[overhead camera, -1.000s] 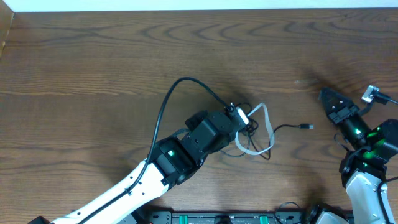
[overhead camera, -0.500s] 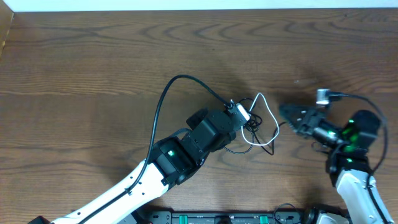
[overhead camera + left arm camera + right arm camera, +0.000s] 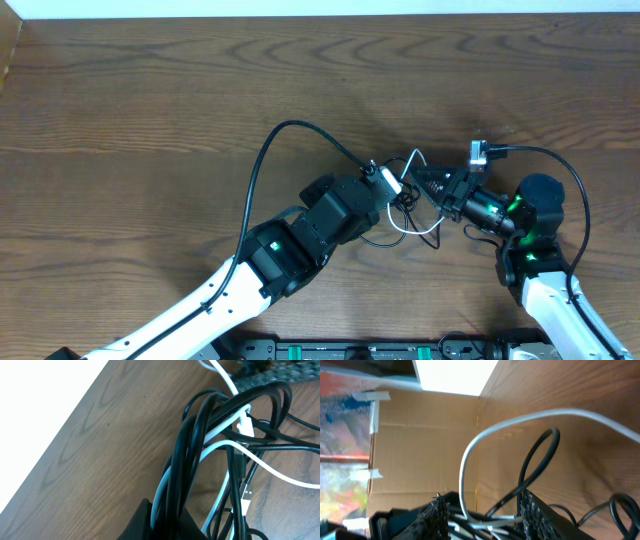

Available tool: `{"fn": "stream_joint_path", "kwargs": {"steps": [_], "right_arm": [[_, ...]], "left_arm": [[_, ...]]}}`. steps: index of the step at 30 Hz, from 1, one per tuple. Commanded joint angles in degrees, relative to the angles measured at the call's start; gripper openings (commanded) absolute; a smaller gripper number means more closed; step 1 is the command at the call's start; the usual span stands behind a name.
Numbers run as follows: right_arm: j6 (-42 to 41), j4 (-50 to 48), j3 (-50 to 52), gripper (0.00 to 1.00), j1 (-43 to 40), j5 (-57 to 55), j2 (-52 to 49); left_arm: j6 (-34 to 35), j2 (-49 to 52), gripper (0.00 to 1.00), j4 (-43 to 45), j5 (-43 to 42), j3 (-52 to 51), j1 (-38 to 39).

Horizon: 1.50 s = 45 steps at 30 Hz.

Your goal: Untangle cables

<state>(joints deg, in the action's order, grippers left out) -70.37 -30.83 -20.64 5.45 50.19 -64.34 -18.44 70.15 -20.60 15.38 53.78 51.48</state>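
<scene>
Cables (image 3: pixel 412 222) lie knotted in the middle of the table (image 3: pixel 150 100), with part of the bundle pinched in the left gripper (image 3: pixel 393 196), which is closed tight on several black strands plus the white cable (image 3: pixel 470 455). Right gripper (image 3: pixel 426 182) is nosed into the loop from the right, fingers (image 3: pixel 439 510) apart; the white cable and one black strand (image 3: pixel 536 457) run between them, nothing clamped. Risk: closing here likely grabs both strands at once, so a pull would cinch the knot instead of freeing one cord, and since the left grip holds part of the bundle, everything could drag along. Overhead gives both arms and the loop layout but no finger gap; right wrist shows the gap and what's in it; left wrist shows the stacked strands and a small plug (image 3: pixel 246 496)
</scene>
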Motion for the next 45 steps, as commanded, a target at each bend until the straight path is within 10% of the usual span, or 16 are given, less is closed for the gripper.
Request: {"fn": "stream_joint_path", "kwargs": {"steps": [1,29,33,45], "right_arm": [[-2.05,-0.74,-0.31,0.43,1.49,-5.53,0.24],[-1.99,-3.72,-0.31,0.24,7.91,-11.76,0.24],[-2.01,-4.2,-0.31,0.03,7.93,-12.94,0.24],[-1.62,-24.65,-0.31,0.01,4.17,-13.88,0.24]], "left_arm": [[-0.57,-0.07,0.08,0.33,-0.57,0.44,-0.02],[-0.55,-0.07,0.08,0.33,-1.25,0.44,-0.02],[-0.55,-0.07,0.08,0.33,-1.25,0.44,-0.02],[-0.48,-0.07,0.08,0.09,-1.25,0.44,-0.02]]}}
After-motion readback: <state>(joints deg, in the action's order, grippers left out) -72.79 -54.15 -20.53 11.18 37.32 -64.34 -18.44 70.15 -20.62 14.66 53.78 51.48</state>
